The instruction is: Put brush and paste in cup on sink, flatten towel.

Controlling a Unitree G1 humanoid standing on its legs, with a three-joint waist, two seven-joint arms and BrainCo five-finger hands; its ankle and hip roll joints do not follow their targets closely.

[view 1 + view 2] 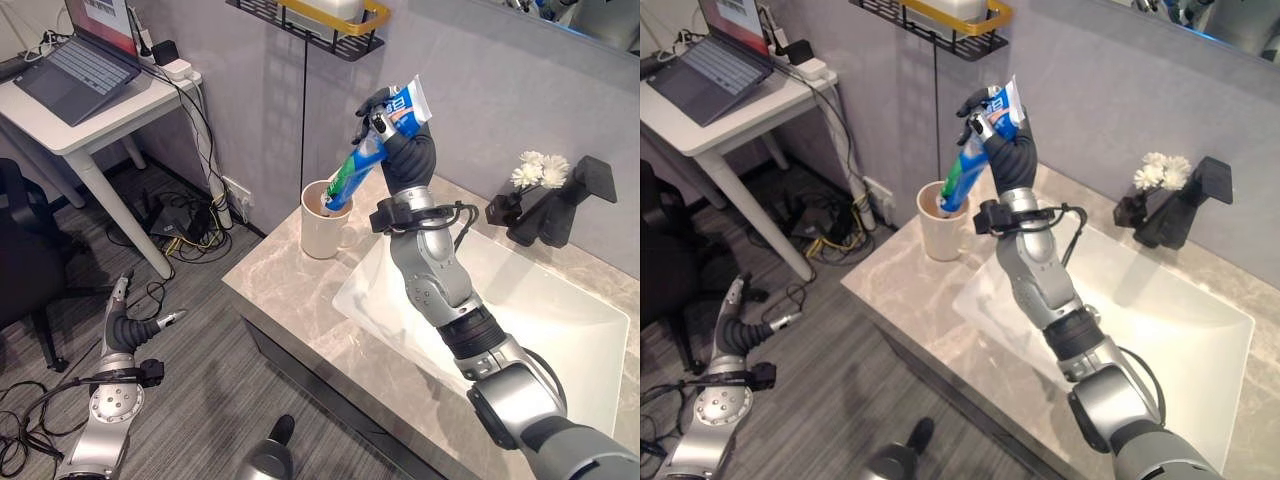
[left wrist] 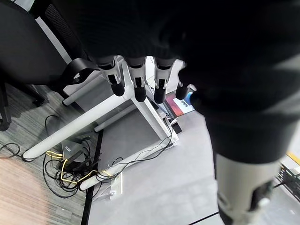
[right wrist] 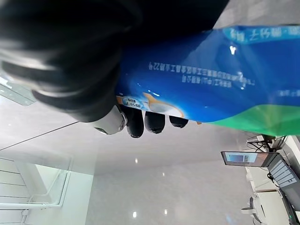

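My right hand is raised above the counter, shut on a blue and green toothpaste tube. The tube tilts down to the left and its lower end reaches into the mouth of a cream cup standing on the marble counter left of the sink. In the right wrist view the tube lies across my curled fingers. My left hand hangs low over the floor at the left, fingers straight, holding nothing.
A white sink basin lies right of the cup. A black faucet and a small vase of white flowers stand at the back. A black wire shelf hangs above the cup. A white desk with a laptop stands at left.
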